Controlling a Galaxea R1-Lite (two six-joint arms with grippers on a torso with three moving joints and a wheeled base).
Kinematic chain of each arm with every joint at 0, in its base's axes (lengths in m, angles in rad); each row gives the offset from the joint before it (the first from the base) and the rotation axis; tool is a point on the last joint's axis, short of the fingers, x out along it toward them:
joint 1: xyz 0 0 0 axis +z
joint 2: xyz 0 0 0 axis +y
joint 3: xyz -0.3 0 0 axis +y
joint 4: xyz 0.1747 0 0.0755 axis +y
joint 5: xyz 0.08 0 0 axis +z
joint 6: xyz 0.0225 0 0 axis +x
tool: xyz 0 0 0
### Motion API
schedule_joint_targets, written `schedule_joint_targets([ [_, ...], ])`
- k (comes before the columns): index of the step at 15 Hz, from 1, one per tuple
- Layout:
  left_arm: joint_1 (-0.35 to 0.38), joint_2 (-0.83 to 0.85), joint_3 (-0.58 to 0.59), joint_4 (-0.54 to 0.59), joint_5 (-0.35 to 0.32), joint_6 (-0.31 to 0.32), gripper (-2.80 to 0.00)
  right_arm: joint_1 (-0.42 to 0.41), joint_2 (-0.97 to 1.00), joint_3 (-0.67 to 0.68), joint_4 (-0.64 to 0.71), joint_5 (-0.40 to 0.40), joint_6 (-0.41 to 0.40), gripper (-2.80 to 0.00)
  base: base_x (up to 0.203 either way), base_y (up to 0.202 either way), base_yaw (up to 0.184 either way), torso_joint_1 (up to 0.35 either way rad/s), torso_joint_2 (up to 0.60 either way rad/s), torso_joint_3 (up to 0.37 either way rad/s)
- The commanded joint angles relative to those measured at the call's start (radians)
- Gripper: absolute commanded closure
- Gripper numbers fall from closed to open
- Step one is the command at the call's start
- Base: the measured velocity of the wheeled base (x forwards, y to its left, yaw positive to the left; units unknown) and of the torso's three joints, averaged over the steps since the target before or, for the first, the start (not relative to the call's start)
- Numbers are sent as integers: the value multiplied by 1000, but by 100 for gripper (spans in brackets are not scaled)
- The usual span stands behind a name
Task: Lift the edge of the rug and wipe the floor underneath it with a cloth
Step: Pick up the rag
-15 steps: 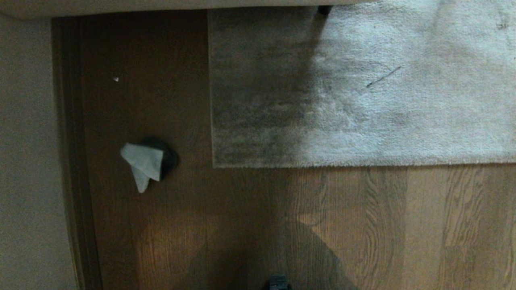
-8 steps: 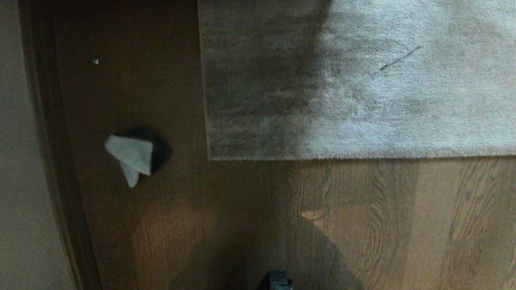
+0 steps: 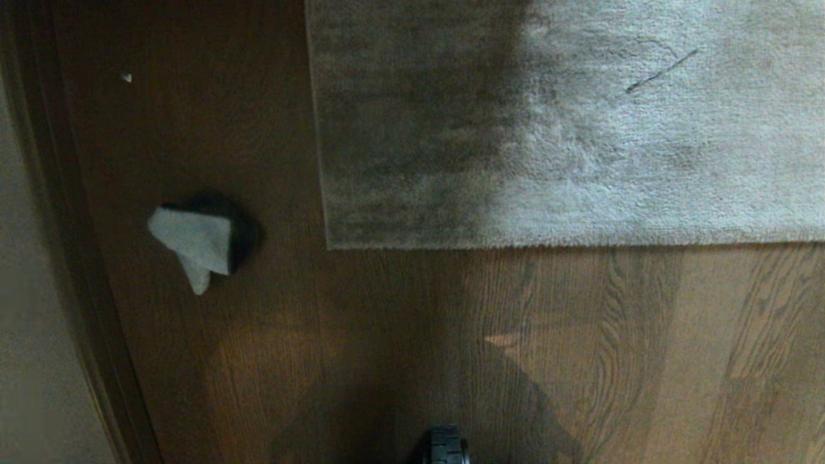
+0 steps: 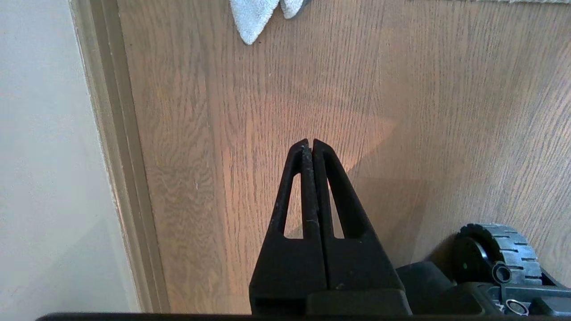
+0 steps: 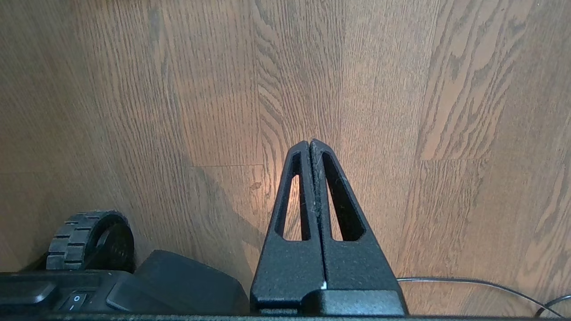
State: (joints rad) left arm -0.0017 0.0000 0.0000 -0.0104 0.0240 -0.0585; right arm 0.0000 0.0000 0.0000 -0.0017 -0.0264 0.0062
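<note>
The head view shows the rug [image 3: 567,129], lying flat on the floor [image 3: 387,335] with its near rug edge [image 3: 573,245] running straight across and its corner [image 3: 327,247] down. The cloth [image 3: 193,241] lies crumpled on the bare boards left of that corner, well apart from it, beside the baseboard [image 3: 58,258]. Neither arm appears there; only a wheel [image 3: 446,446] of the base shows at the bottom edge.

The left wrist view shows the left gripper [image 4: 308,143] hanging over bare floor with its fingers pressed together and nothing between them; a tip of the cloth [image 4: 254,18] shows past it, near the wall [image 4: 44,156]. The right wrist view shows the right gripper [image 5: 309,143] likewise pinched shut and empty over the planks, with a thin cable [image 5: 482,284] on the floor nearby.

Compared with a second ago, the whole head picture has slid: the pale band along the top is gone, less wall shows, and the rug and cloth sit further left and higher. That is the camera's shift; rug and cloth keep their places relative to each other.

The rug's left part lies in deep shadow, and its far and right sides are cut off. A dark patch behind the cloth is hard to read. A thin dark line [image 3: 660,71] on the pile cannot be identified.
</note>
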Motion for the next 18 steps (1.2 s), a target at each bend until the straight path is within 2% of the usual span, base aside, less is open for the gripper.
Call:
schedule_joint_targets([
  [1,0,0,0,0,1,-1,0,0,0,0,0,0,0,0,0,0,0,0,0,0],
  [18,0,0,0,1,1,2,0,0,0,0,0,0,0,0,0,0,0,0,0,0],
])
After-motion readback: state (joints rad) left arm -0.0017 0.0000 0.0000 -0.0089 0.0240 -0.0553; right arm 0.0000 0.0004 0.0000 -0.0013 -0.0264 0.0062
